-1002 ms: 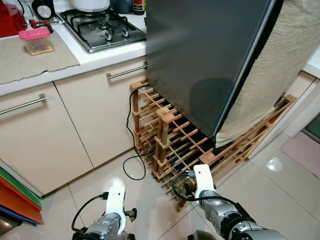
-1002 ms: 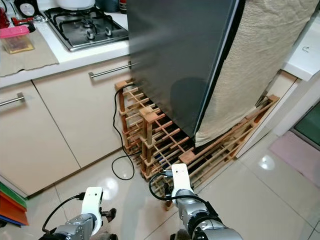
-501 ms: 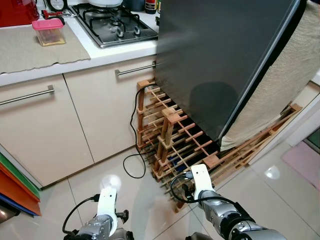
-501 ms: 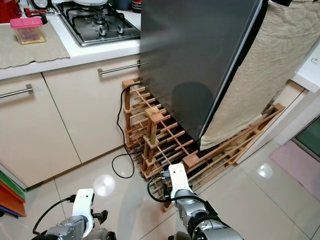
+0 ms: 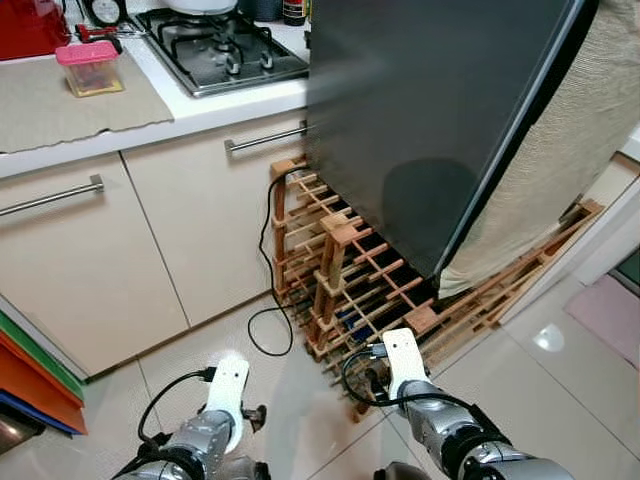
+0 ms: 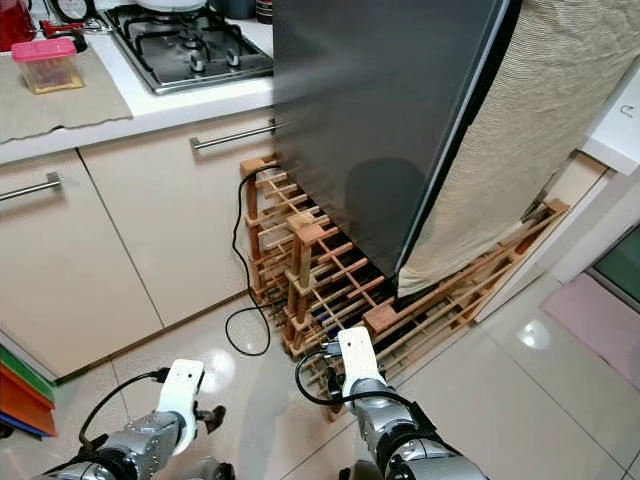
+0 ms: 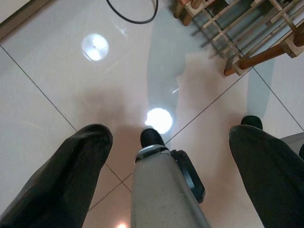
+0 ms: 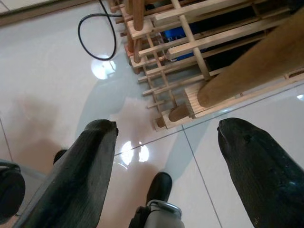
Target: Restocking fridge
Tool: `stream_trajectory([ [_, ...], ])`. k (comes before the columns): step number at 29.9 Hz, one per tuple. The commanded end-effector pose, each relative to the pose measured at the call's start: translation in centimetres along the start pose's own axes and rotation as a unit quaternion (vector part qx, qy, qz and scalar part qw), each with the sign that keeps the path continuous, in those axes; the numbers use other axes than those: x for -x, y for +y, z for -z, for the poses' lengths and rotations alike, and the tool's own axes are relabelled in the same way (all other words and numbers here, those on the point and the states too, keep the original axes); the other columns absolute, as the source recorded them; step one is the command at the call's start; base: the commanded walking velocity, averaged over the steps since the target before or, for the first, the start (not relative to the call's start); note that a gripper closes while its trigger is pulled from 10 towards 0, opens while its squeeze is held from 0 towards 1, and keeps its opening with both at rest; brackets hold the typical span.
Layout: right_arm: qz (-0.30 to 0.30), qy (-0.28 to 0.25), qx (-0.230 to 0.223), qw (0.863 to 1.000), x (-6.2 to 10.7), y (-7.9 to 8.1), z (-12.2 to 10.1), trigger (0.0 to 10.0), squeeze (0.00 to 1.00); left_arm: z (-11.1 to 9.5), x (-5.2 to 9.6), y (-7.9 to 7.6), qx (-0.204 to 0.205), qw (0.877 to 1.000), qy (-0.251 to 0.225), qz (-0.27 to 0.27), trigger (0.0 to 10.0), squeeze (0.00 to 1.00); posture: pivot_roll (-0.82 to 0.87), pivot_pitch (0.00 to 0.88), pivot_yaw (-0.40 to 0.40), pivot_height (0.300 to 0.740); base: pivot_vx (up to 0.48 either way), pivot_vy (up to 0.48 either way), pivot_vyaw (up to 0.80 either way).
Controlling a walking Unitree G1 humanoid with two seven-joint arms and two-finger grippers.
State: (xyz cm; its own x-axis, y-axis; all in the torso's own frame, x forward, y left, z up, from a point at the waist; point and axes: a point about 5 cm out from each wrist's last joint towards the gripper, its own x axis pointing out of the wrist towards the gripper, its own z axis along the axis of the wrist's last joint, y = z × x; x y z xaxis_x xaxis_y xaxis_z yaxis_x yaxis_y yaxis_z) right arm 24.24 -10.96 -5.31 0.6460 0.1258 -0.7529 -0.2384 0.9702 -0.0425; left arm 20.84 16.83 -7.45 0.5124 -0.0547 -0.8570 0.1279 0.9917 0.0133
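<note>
Approach step, by the look of it: standing before the fridge [image 5: 420, 130], nothing yet fetched or carried. Dark grey fridge door shut, filling the upper middle of the head views, with a beige cloth [image 5: 560, 160] draped down its right side. Below and in front of the door, a wooden rack [image 5: 345, 275] on the floor [image 6: 560, 400], with a black cable [image 5: 268, 300] looping from it onto the tiles.

Left hand [image 7: 166, 156] hanging low over the floor, fingers spread wide, empty. Right hand [image 8: 164, 156] likewise low, fingers apart, nothing between them, pointing down at the near corner of the rack. Both arms idle at the bottom edge of the head views.

To the left, a table [image 5: 190, 110] with cream cabinet doors beneath; near its back edge a gas hob [image 5: 220, 50], and on a beige mat at the left end a pink-lidded container [image 5: 88, 68]. A red appliance [image 5: 30, 22] at the far left corner.

No stock for the fridge in either hand; possibly the pink-lidded container, though hard to judge from here.

Next move, most likely: either turn left to the table and pick up an item, or raise a hand to the fridge door's edge and pull it open. Care needed with the rack and cable underfoot, both close to the feet and easy to snag when stepping in.
</note>
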Motion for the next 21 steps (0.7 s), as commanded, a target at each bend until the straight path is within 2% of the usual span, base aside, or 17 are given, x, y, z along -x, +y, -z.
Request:
stream_trajectory([
  [1, 0.007, 0.005, 0.013, 1.0, -0.03, -0.44, -0.17, 10.0, 0.11, -0.31, -0.05, -0.36, -0.01, 1.0, -0.002, 0.01, 10.0, 0.0, -0.04, 0.0, -0.022, 0.693, 0.0, 0.0, -0.79],
  [5, 0.006, 0.002, 0.015, 1.0, -0.04, -0.44, -0.3, 10.0, 0.11, -0.61, -0.05, -0.21, -0.017, 1.0, -0.002, 0.011, 10.0, 0.0, -0.04, 0.0, -0.022, 0.693, 0.0, 0.0, -0.78],
  [21, 0.003, -0.001, 0.033, 0.999, -0.04, -0.53, -0.43, 10.0, 0.1, -1.07, -0.07, -0.33, -0.034, 0.999, -0.005, 0.014, 10.0, 0.0, -0.04, 0.0, -0.019, 0.693, 0.0, 0.0, 0.0],
])
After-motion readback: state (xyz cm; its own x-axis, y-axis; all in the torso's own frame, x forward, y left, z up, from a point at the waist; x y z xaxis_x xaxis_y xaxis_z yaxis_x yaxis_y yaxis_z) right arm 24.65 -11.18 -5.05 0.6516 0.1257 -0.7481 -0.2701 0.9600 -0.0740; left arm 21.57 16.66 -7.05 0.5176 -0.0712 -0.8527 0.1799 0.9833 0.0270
